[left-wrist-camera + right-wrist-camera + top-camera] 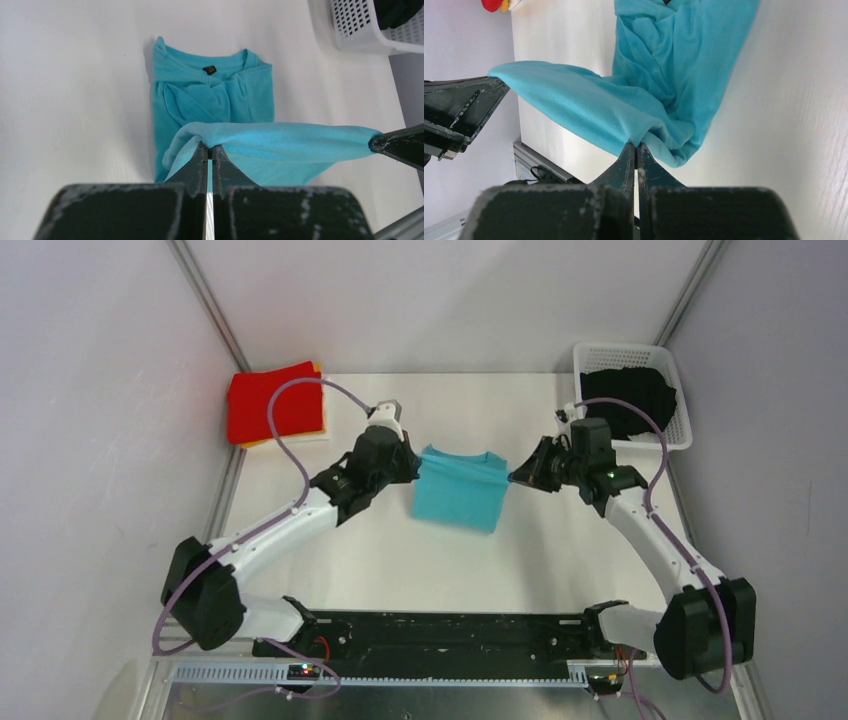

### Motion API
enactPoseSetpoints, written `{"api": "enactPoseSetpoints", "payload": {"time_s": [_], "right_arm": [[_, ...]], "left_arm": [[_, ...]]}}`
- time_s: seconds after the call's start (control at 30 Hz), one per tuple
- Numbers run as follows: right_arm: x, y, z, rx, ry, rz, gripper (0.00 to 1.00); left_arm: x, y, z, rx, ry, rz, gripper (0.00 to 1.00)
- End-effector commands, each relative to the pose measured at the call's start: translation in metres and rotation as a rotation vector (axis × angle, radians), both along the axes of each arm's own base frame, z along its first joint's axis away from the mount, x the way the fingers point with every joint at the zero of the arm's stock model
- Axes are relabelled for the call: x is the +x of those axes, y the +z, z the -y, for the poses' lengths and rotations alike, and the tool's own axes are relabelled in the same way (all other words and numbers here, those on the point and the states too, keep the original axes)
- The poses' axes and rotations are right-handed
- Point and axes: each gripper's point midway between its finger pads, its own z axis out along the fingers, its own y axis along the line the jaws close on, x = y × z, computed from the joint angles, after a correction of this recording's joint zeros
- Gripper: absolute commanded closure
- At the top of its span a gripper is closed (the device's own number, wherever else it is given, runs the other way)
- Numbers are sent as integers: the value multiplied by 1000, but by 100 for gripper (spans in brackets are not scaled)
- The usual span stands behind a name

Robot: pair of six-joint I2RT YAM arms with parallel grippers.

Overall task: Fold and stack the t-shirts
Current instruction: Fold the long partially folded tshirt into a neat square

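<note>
A turquoise-blue t-shirt (460,492) lies mid-table with its sleeves folded in, collar toward the far side (210,70). My left gripper (417,467) is shut on one corner of its hem (210,145). My right gripper (511,478) is shut on the other corner (636,144). Between them the hem edge is stretched taut and lifted above the shirt's body (664,65). A folded stack with a red t-shirt (275,403) on top of orange and white ones sits at the far left. A black t-shirt (630,395) lies in the basket.
A white plastic lattice basket (674,365) stands at the far right corner and shows in the left wrist view (365,30). Grey walls enclose the white table (380,550) on both sides.
</note>
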Motion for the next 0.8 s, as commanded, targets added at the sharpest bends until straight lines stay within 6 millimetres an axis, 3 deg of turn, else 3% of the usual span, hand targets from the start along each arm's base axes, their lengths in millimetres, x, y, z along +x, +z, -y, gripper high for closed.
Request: {"api": "enactPoseSetpoints", "payload": {"time_s": [0.0,0.2,0.37,0.53,0.7,0.73,0.77], "right_arm": [[33,6,7,-9,-12,53,100],[71,-31,12,-16,-35,-24,100],[100,-48,12,-22,-43,-32,100],[121,-81,17,-60,-87,-102,100],[140,-95,22,-77,-119,-104,100],[142,-97,22,-77,-119,-106,96],[146,-100,22,-78,-121,-109,95]], "left_arm": [[38,14,-1,-7,10,50,100],[73,-15,-3,27,49,-15,100],[97,-47,-7,64,87,-74,100],[119,-71,-3,67,85,-121,100],[133,-89,7,53,55,-162,100],[137,-93,8,51,54,-169,99],[140,-94,9,45,53,-173,94]]}}
